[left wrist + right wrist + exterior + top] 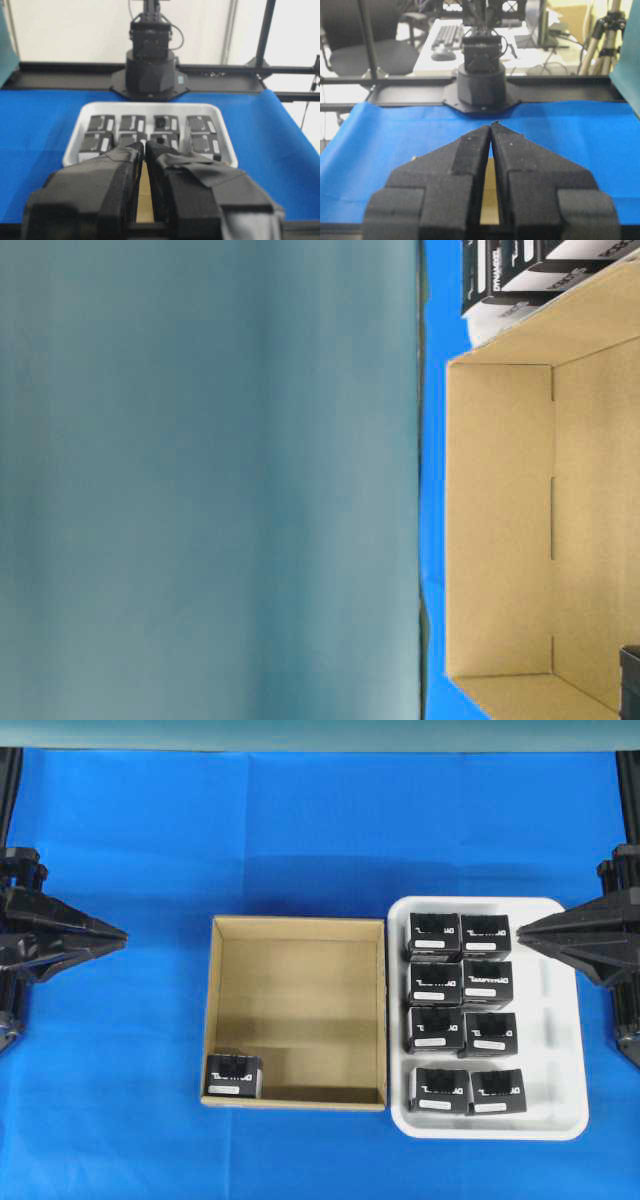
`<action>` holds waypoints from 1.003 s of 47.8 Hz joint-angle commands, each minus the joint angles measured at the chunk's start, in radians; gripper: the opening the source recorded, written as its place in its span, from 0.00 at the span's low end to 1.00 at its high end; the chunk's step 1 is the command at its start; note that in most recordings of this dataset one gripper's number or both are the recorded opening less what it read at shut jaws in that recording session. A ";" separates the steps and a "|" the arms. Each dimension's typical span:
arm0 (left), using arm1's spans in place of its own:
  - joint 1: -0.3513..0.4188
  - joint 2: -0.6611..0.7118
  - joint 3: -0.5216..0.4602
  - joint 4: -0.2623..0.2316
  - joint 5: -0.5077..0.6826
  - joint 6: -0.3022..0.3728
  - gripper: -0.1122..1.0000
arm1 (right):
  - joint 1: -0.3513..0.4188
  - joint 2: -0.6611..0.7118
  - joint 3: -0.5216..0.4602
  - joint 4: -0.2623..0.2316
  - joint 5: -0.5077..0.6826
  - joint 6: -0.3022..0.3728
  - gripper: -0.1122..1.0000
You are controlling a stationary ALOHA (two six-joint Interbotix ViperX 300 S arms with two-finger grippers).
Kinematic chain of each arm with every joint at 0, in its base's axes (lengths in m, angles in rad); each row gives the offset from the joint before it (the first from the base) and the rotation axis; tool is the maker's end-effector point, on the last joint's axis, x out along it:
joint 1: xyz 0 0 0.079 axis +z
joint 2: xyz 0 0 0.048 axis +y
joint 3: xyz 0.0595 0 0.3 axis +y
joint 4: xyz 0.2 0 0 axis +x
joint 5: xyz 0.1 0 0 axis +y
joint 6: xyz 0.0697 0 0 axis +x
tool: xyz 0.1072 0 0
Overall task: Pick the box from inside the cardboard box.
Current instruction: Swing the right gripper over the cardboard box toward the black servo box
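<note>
Overhead view, item one: box [234, 1076], a small black carton with white label strip, standing in the near-left corner of the cardboard box [296, 928], against two of its walls. It is the only thing inside; the tan floor around it is bare.

Item two: tray [560, 1020], white, rounded, just beside the cardboard box on its right. It holds eight cartons [461, 1016] in two columns, each looking the same as the box.

Item three: my left gripper [118, 934], at the left edge of the blue worktop [120, 830], well apart from the cardboard box. Left wrist view shows my jaws drawn nearly together, only a thin slit between them, holding nothing.

Item four: my right gripper [523, 930], at the right edge, tip over the tray's far corner. Right wrist view shows these jaws likewise pressed narrow, empty.

Status, as I judge it: pick not yet begun.

Risks, as I judge them:
- Wrong carton taken, because the tray's eight are lookalikes and sit closer to my right gripper.
- Fingers fouling the cardboard walls, because the box is tucked into a corner with little room on two sides.
- Descent onto the box top with jaws unopened, tipping it or pushing it.
</note>
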 commanded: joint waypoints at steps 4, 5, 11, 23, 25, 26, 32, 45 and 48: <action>0.005 0.037 -0.037 0.015 0.058 -0.009 0.18 | -0.005 0.049 -0.035 0.046 0.037 0.020 0.21; 0.003 0.040 -0.043 0.015 0.069 -0.008 0.14 | -0.005 0.058 -0.046 0.057 0.057 0.028 0.20; 0.000 0.049 -0.074 0.017 0.141 -0.005 0.04 | 0.000 0.137 -0.132 0.074 0.201 0.080 0.11; -0.005 0.044 -0.091 0.015 0.224 -0.006 0.04 | 0.026 0.350 -0.325 0.074 0.448 0.166 0.10; -0.006 0.044 -0.091 0.015 0.232 -0.006 0.04 | 0.034 0.388 -0.353 0.074 0.474 0.176 0.10; -0.006 0.044 -0.091 0.015 0.235 -0.006 0.04 | 0.038 0.408 -0.367 0.074 0.486 0.181 0.10; -0.006 0.044 -0.091 0.015 0.238 -0.006 0.04 | 0.071 0.538 -0.466 0.074 0.571 0.201 0.10; -0.008 0.038 -0.092 0.015 0.252 -0.008 0.04 | 0.094 0.795 -0.736 0.074 0.813 0.196 0.11; -0.008 0.038 -0.091 0.015 0.264 -0.008 0.04 | 0.094 0.844 -0.799 0.074 0.876 0.196 0.11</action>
